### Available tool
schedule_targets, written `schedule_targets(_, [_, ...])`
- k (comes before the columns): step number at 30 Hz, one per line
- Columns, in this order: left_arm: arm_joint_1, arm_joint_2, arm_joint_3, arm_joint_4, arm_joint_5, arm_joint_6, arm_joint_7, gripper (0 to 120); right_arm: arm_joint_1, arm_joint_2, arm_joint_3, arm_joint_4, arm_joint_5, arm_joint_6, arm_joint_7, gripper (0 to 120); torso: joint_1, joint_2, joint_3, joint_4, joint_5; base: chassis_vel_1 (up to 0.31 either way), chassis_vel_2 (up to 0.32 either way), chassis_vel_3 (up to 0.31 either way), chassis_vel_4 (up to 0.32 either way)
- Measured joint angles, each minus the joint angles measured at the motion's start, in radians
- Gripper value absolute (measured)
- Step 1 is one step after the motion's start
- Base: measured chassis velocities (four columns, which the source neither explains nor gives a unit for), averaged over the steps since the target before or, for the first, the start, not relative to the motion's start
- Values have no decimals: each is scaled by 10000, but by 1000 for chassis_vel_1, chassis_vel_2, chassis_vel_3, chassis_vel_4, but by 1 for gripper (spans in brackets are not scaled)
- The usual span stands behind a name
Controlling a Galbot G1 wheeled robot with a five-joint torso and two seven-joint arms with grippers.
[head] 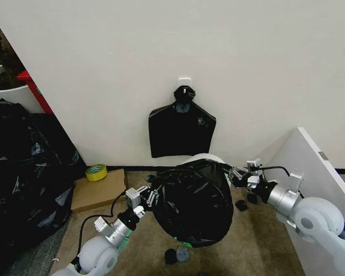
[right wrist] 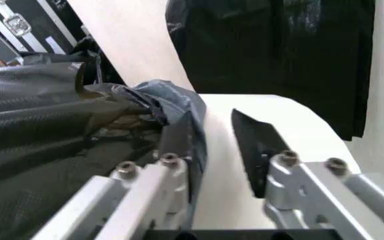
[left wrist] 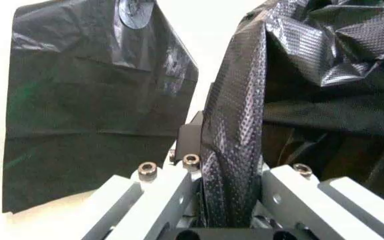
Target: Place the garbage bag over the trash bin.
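Note:
The garbage bag (head: pixel 192 201) is a glossy black, crinkled sheet draped over the trash bin (head: pixel 210 157), whose white rim shows at the far side. My left gripper (head: pixel 149 194) is at the bag's left edge. In the left wrist view a folded strip of the bag (left wrist: pixel 235 125) runs between the fingers, and the gripper (left wrist: pixel 229 150) is shut on it. My right gripper (head: pixel 237 172) is at the bag's right edge. In the right wrist view it (right wrist: pixel 207 117) stands open, with the bag's hem (right wrist: pixel 172 102) lying over one finger and the bin's white wall (right wrist: pixel 279 112) in the gap.
A flat black bundle (head: pixel 182 129) hangs on the wall behind the bin. A large heap of black plastic (head: pixel 23 172) fills the left side. Cardboard (head: pixel 98 192) with a yellow tape roll (head: pixel 96 171) lies left, a white board (head: pixel 310 167) leans at right, and small black parts (head: pixel 177 255) lie on the floor.

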Motion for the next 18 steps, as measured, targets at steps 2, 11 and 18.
schedule_targets(2, [-28, 10, -1, 35, 5, 2, 23, 1, -92, -23, 110, -80, 50, 55, -33, 33, 0, 0, 0, -1, 0, 0, 0, 0, 0])
schedule_targets(11, [27, -11, -17, 116, 244, -15, 104, 1, -150, 105, 335, -349, 1023, 141, -173, 65, 0, 0, 0, 0, 1, 0, 0, 0, 0])
schedule_targets(18, [49, -77, -76, 150, 397, 143, -577, 1, -25, 225, 519, -394, 1487, 258, 293, 90, 0, 0, 0, 1, 0, 0, 0, 0, 0])
